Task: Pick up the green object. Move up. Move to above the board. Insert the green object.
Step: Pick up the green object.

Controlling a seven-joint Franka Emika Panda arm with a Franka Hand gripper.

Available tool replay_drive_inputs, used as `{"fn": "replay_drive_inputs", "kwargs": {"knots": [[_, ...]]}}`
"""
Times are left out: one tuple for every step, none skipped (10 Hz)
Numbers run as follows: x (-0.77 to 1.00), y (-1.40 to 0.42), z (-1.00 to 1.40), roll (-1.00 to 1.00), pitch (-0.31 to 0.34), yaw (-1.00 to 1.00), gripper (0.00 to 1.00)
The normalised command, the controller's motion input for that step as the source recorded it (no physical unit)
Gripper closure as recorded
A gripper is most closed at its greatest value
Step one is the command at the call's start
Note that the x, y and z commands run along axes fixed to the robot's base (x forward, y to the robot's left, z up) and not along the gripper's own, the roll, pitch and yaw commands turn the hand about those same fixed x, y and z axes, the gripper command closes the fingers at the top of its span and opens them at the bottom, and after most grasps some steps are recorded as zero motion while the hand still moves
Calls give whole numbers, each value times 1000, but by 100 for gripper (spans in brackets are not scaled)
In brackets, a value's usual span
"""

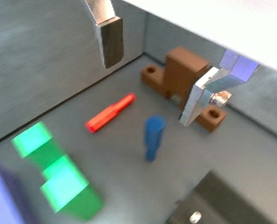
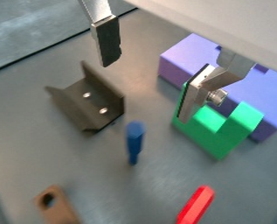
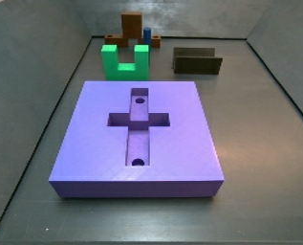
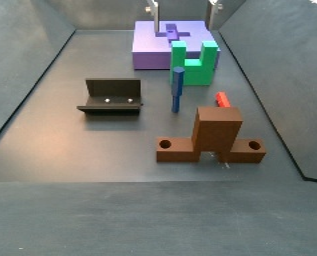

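Beside board, just off its short edge, green object was seen upright on floor. Gripper was held above floor, jaws spread wide, nothing gripped. Nearby were counted: one blue peg, one red stick, one brown block, one fixture.

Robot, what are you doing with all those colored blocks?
The robot's hand hangs open above the floor, holding nothing. The green object sits on the floor beside the board, not yet picked up. A blue stick stands upright nearby, a red stick lies flat, and the cross-shaped recess in the board is empty.
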Motion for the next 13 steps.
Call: {"fn": "replay_drive_inputs", "kwargs": {"knots": [[86, -837, -286, -81, 0, 123, 0], [94, -731, -357, -36, -13, 63, 0], [120, -614, -454, 0, 0, 0, 0], [6, -486, -540, 0, 0, 0, 0], [0, -417, -437, 0, -3, -31, 0], [3, -369, -269, 0, 0, 0, 0], [14, -294, -251, 40, 10, 0, 0], [0, -234, -149, 0, 0, 0, 0], [0, -149, -240, 0, 0, 0, 0], [0, -74, -286, 0, 0, 0, 0], [0, -29, -317, 0, 0, 0, 0], [0, -6, -303, 0, 0, 0, 0], [0, 0, -291, 0, 0, 0, 0]]}}
